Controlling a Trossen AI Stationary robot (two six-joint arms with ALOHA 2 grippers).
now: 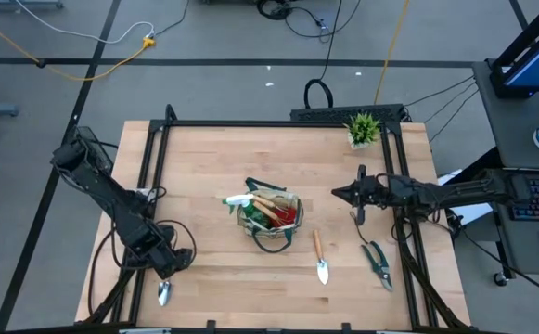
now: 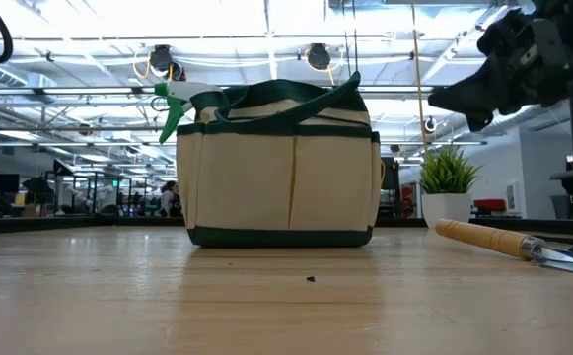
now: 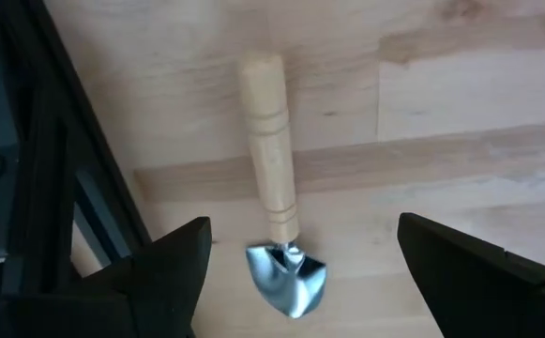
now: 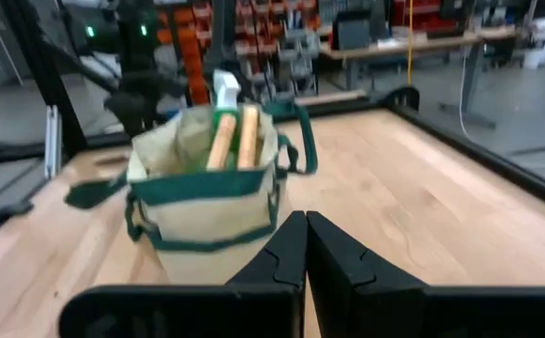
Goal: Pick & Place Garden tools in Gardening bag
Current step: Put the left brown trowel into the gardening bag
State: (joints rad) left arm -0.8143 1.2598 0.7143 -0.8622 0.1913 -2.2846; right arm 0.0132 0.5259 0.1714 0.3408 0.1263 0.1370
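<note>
The tan gardening bag point(image 1: 269, 215) with green trim stands upright at the table's middle. It holds a green spray bottle point(image 1: 239, 199), wooden handles and a red glove, and also shows in the low view point(image 2: 281, 168) and the right wrist view point(image 4: 206, 188). My left gripper point(image 1: 163, 272) is open above a wooden-handled trowel point(image 3: 270, 178) that lies flat near the near left corner. Its fingers point(image 3: 169, 272) stand on either side of the blade end, apart from it. My right gripper point(image 1: 341, 193) is shut and empty, above the table to the right of the bag point(image 4: 305, 249).
A second trowel point(image 1: 320, 258) and green-handled pruning shears point(image 1: 377, 264) lie flat on the table to the near right of the bag. A small potted plant point(image 1: 363, 128) stands at the far right corner. A dark metal frame point(image 1: 278, 122) runs round the table's edges.
</note>
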